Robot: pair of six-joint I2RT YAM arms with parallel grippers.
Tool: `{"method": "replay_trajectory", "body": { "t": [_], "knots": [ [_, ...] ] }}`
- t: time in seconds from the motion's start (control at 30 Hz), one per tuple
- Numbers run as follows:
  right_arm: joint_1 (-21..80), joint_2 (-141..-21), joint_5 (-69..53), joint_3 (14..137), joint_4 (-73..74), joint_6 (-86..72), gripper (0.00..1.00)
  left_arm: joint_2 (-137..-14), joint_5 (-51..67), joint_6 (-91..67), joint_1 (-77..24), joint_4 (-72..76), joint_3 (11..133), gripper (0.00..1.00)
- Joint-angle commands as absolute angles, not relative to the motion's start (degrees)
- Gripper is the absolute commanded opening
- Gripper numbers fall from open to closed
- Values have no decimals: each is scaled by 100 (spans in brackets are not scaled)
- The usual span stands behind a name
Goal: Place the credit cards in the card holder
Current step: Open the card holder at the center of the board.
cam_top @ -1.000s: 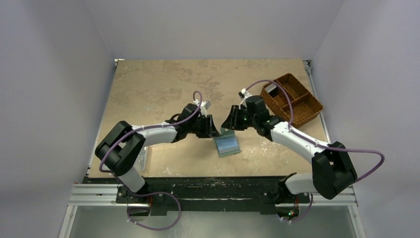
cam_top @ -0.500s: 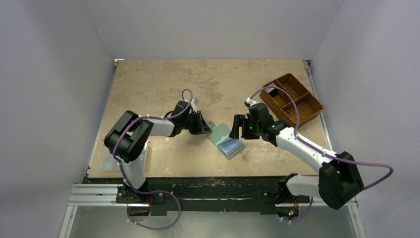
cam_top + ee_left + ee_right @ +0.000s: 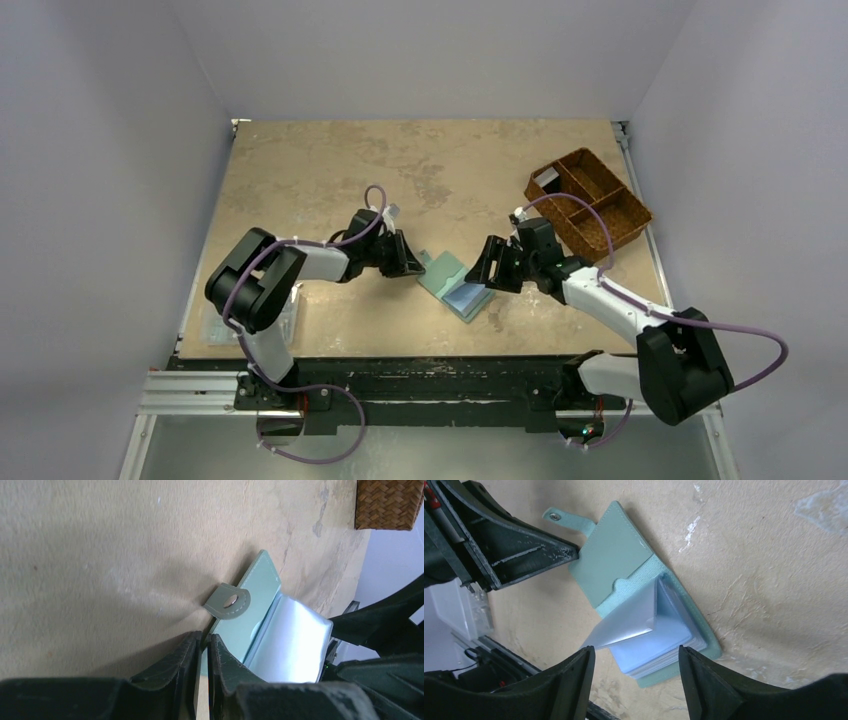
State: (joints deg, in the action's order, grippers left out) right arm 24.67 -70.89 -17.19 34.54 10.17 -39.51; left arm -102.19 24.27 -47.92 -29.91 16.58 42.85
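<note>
The card holder point(image 3: 455, 283) lies opened flat on the table, pale blue-green inside, its snap tab point(image 3: 229, 601) sticking out past the left flap. My left gripper point(image 3: 418, 268) is low at the holder's left edge, its jaws nearly together on the edge of the left flap point(image 3: 260, 600). In the right wrist view the left fingertips meet that flap's corner point(image 3: 619, 565). My right gripper point(image 3: 636, 650) stands open above the stack of clear sleeves point(image 3: 659, 645), one fingertip touching a raised sleeve. One sleeve point(image 3: 629, 625) curls upward. I cannot pick out the credit cards.
A brown woven divided basket point(image 3: 600, 238) stands at the right, with a small pale thing point(image 3: 545, 178) in its far-left compartment. A clear plastic box point(image 3: 464, 615) sits near the left arm's base, by the table's front-left edge.
The card holder has swung open and slid a little left. My left gripper drew back leftward and closed further. My right gripper opened wide and moved toward the front and a little right.
</note>
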Motion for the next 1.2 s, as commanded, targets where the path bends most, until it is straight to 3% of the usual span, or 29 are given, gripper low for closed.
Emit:
{"method": "replay_trajectory", "body": {
  "t": [0.0,0.7,1.17],
  "knots": [
    [2424,-7212,-1813,3330,515,-4374,66,-10111,2403,-4950,-3066,1582,3772,13],
    [2425,-7417,-1393,3354,722,-4215,67,-10213,2452,-4987,-3155,1658,3814,11],
    [2553,-7832,-2464,3272,-628,-4799,66,-10313,2467,-4977,-3247,1617,3898,10]
  ]
}}
